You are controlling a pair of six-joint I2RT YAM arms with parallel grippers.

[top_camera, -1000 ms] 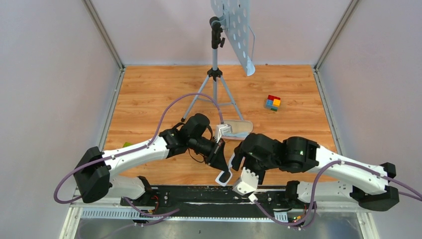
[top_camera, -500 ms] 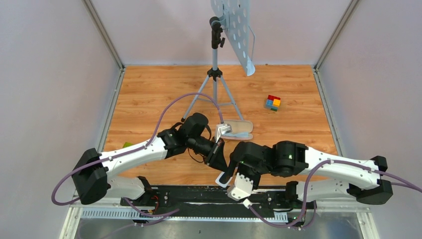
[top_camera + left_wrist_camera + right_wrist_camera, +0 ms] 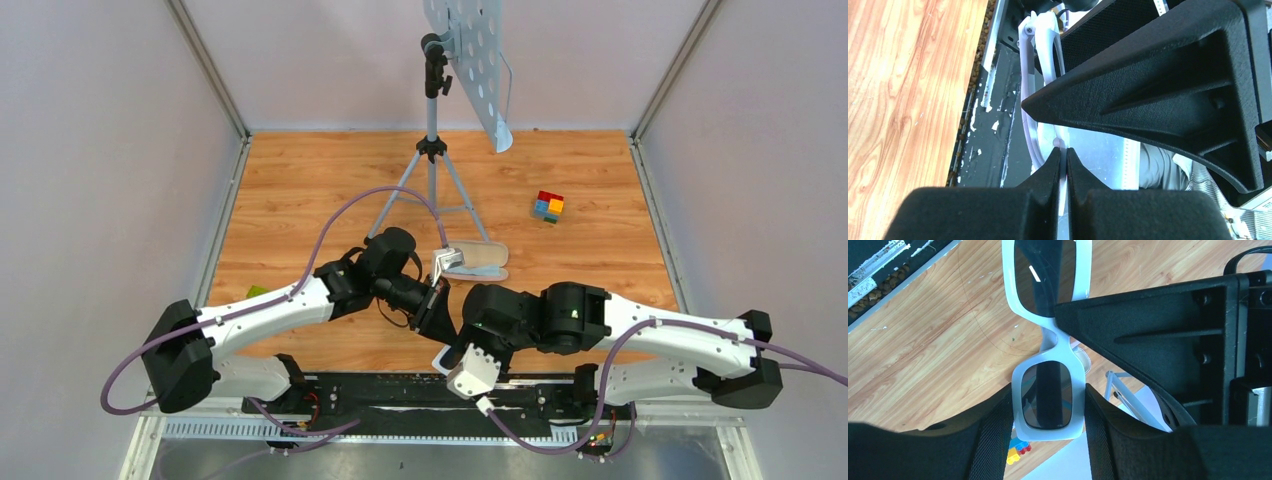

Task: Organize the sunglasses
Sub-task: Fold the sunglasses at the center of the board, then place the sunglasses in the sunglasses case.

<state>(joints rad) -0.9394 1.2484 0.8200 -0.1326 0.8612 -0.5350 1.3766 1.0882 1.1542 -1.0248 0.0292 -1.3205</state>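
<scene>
The sunglasses (image 3: 447, 357) have a white frame and dark lenses, and hang in the air over the table's near edge between both grippers. My left gripper (image 3: 441, 316) is shut on their white frame near the nose bridge, pinched between the pads (image 3: 1063, 152), with the rest of it beyond. My right gripper (image 3: 463, 350) is shut on the frame: in the right wrist view one lens (image 3: 1048, 396) sits between the fingers (image 3: 998, 425), which touch both sides of the frame. The other lens (image 3: 1045, 277) sticks out past the fingertips.
A pale pink oval case (image 3: 482, 258) lies just beyond the left gripper, by the feet of a tripod (image 3: 432, 150) carrying a perforated white panel. A coloured block cluster (image 3: 548, 206) sits far right. A small green thing (image 3: 256, 290) lies at the left. A black base strip (image 3: 380, 390) runs along the near edge.
My right arm has shifted only slightly left and toward the near edge, and its gripper has closed on the sunglasses. The left gripper has hardly moved and still holds them.
</scene>
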